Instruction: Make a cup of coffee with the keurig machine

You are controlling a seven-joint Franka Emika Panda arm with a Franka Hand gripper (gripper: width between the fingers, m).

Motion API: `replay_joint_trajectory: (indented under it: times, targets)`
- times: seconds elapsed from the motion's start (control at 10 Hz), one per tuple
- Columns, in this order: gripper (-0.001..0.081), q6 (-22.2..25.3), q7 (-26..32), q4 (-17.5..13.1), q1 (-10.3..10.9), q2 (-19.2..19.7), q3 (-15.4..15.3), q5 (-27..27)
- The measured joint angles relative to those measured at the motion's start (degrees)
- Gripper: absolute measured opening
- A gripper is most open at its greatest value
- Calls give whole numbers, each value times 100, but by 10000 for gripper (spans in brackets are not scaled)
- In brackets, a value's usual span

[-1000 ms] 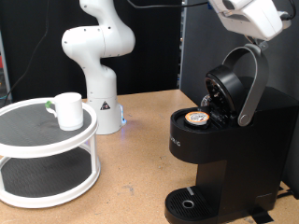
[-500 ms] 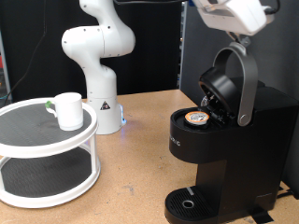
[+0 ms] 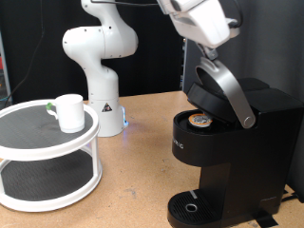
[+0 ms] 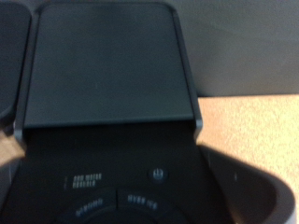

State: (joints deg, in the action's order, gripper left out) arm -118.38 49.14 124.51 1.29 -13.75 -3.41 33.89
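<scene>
The gripper (image 3: 211, 55), grip state unclear, presses the keurig's (image 3: 228, 142) handle (image 3: 228, 90) down; the cup (image 3: 69, 112) sits apart on a rack (image 3: 47, 152).

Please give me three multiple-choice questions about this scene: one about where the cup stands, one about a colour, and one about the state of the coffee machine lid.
1. Where does the small white ceramic mug stand?
A. on the drip tray
B. on the white two-tier round stand
C. on the wooden table

2. What colour is the boxy coffee brewer?
A. matte black
B. red
C. white

3. How is the brewer's silver-grey lid handle?
A. fully shut
B. removed
C. partly lowered, pod still visible

Answers: 1 B, it sits on the top tier. 2 A, its body is black. 3 C, the foil-topped pod shows beneath the lid, under the hand.
</scene>
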Motion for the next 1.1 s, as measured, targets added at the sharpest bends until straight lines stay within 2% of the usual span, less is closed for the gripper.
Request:
replay_joint_trajectory:
  times: [0.5, 0.8, 1.1]
  targets:
    - [2, -32, 27, 181, -214, 48, 66, -391]
    - [2, -392, -18, 426, -351, 227, 68, -744]
    - [2, -680, -22, 548, -411, 429, 70, -784]
